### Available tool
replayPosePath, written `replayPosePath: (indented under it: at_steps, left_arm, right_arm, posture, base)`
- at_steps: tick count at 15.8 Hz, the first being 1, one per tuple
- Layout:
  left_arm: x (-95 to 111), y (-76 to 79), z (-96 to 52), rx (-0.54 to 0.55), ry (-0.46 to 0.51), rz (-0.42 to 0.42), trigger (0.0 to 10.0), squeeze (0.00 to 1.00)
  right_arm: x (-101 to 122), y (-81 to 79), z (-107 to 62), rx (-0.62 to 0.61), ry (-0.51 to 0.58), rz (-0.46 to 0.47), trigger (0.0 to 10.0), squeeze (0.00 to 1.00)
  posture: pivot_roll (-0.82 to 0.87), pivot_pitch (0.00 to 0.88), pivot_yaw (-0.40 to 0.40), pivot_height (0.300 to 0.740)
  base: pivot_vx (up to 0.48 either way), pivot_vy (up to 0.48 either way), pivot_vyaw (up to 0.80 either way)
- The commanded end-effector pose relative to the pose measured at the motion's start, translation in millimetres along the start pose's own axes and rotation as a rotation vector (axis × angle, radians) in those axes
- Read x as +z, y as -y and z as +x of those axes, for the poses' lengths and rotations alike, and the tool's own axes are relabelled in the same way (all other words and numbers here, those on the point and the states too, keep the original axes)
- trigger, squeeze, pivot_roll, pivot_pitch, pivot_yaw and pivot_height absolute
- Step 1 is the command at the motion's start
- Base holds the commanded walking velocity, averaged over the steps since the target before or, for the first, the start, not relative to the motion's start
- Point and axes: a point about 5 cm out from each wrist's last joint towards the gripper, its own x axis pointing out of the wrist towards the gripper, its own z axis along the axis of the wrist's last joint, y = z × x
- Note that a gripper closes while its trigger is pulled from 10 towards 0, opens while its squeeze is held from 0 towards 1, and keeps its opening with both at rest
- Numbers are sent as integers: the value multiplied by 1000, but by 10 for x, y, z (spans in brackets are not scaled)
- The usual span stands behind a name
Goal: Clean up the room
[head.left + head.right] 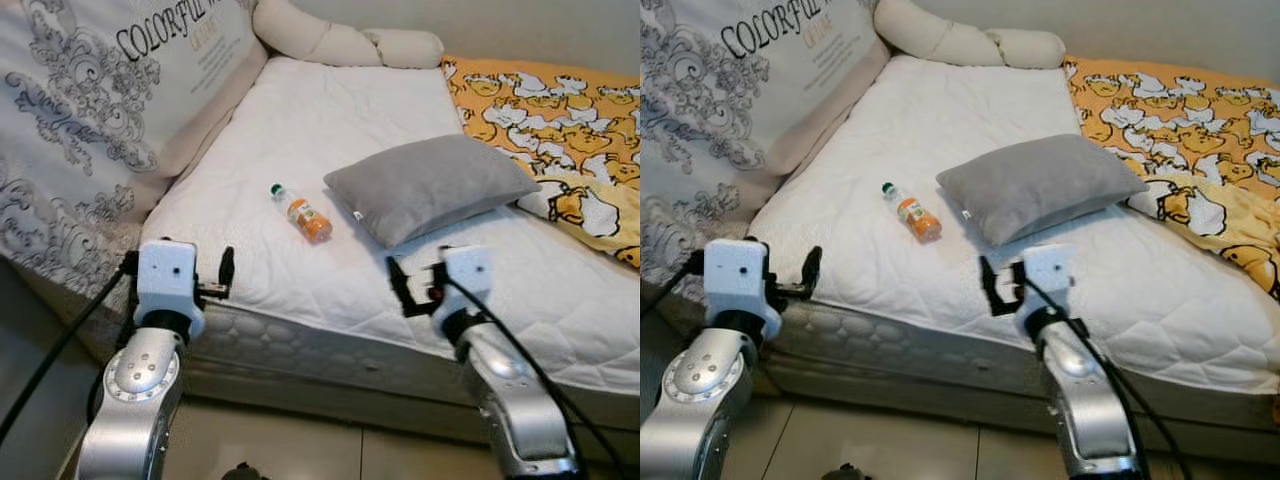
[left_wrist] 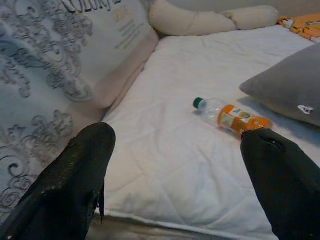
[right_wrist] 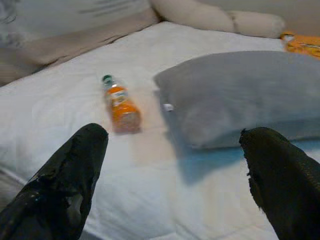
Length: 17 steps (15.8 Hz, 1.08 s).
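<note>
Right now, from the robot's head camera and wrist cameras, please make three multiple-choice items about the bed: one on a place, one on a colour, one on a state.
1. Where does the bottle lie?
A. On the white mattress, to the left of the grey pillow
B. On top of the grey pillow
C. On the floor under the bed

2. What colour is the bottle's cap?
A. Red
B. Green
C. Blue

3. How do the left gripper and the right gripper stand?
A. Both shut on the bottle
B. One holds the pillow
C. Both open and holding nothing

Answers:
1. A, the bottle rests on its side on the bare sheet beside the pillow, apart from it.
2. B, the left wrist view shows a green cap.
3. C, each wrist view shows two fingers spread wide with only bed between them.
</note>
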Motion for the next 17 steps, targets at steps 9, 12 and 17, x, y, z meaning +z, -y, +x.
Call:
replayPosePath:
  at_steps: [9,12,17]
  left_arm:
    - [14,21,58,-33,3,11,10000,0]
    - [11,65,59,-43,5,7,10000,0]
    - [-1,53,34,-42,5,12,10000,0]
  right_arm:
    - [12,53,32,-50,-2,10,10000,1000]
    - [21,63,37,-31,2,-14,10000,1000]
    - [-16,62,33,-43,-13,-15,10000,1000]
  posture:
    - [67,0,-2,740]
    - [71,0,-12,740]
    - [79,0,-20,740]
  base:
    - [347,0,178]
    - [349,0,0]
    - [347,0,320]
